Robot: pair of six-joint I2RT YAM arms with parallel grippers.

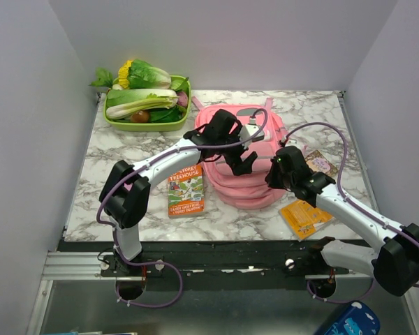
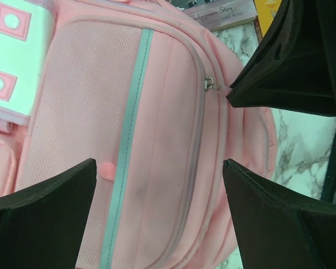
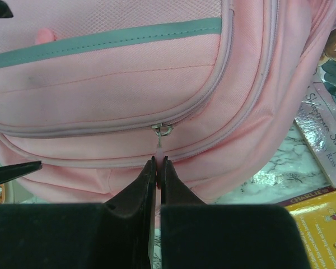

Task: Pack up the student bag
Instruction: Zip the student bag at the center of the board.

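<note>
The student bag, a large pink backpack, lies flat on the marble table's middle. It fills the left wrist view and the right wrist view. My right gripper is shut on the pink zip pull of the front pocket, at the bag's right side. My left gripper is open just above the front pocket, near the bag's middle. The pocket zip looks closed.
A Treehouse book lies left of the bag. An orange book and a purple book lie at its right. A green tray of vegetables stands at the back left. Walls close in on three sides.
</note>
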